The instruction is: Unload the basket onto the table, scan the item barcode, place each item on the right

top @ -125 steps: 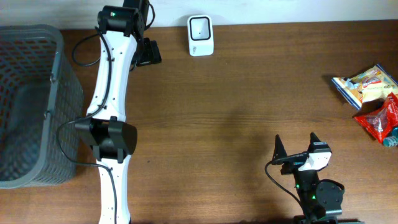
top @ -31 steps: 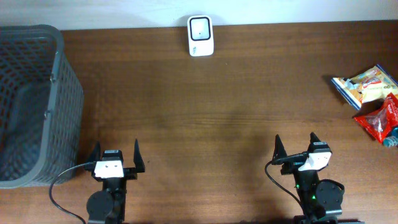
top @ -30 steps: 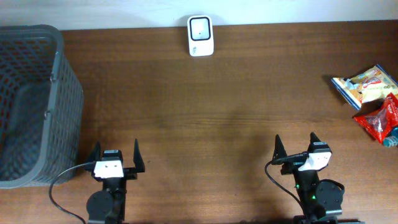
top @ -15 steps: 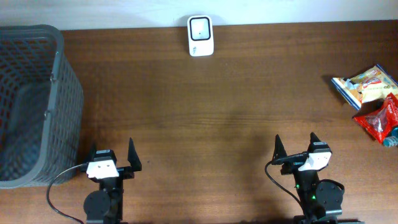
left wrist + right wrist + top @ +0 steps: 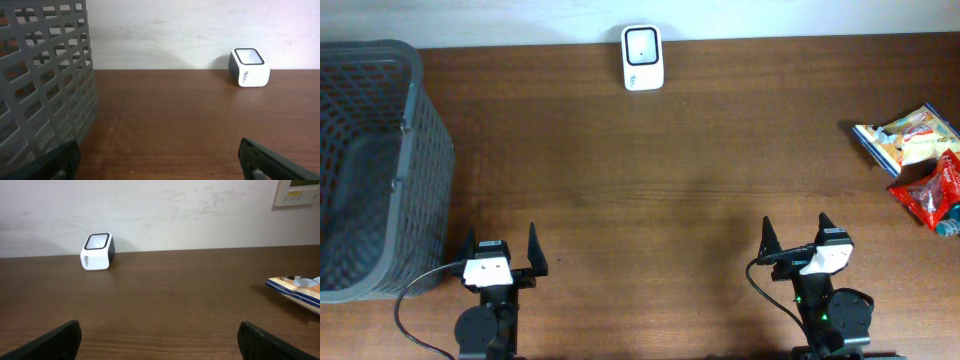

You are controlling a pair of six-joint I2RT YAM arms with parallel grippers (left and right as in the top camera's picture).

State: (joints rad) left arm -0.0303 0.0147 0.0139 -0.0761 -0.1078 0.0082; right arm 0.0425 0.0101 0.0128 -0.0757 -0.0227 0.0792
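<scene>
A shop-checkout setup — scanner (image 5: 642, 44), basket (image 5: 430, 170), snack packets (image 5: 917, 138) on a table (image 5: 670, 180).

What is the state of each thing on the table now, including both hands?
left hand, open, empty.
right hand, open, empty.
scanner, standing at the far edge, nothing over it.
basket, upright at the left side.
blue pack, lying at the right edge, not held.
red pack, lying beside the blue pack, not held.
</scene>
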